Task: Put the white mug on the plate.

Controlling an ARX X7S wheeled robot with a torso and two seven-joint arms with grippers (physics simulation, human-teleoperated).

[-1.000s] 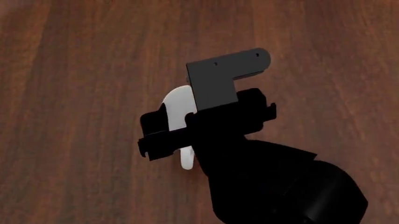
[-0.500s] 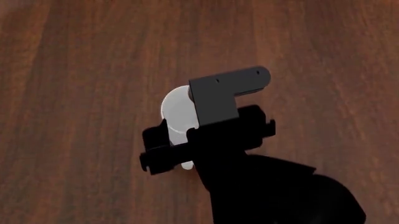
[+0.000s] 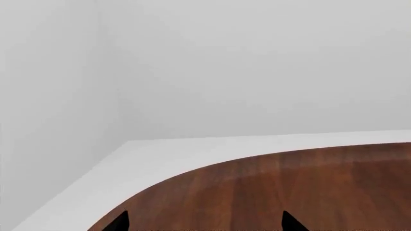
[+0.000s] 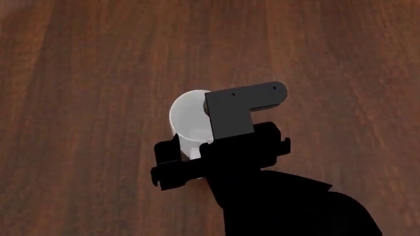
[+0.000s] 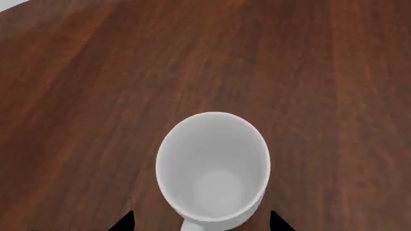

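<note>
The white mug (image 5: 213,168) stands upright on the dark wooden table (image 5: 77,86), its open mouth facing the right wrist camera and its handle stub at the near rim. In the head view the mug (image 4: 187,118) is partly covered by my right gripper (image 4: 220,157), which hangs right over it. In the right wrist view my right gripper (image 5: 200,222) is open, its two dark fingertips (image 5: 123,222) wide apart on either side of the mug's near rim, not touching it. My left gripper (image 3: 205,224) is open and empty over the table. The plate is out of view.
The left wrist view shows the table's rounded edge (image 3: 192,168) with a white floor and wall beyond it. The black right arm (image 4: 288,206) fills the lower right of the head view.
My right gripper has shifted back toward the robot over the mug, uncovering more of its rim and hiding the handle. The mug has not moved.
</note>
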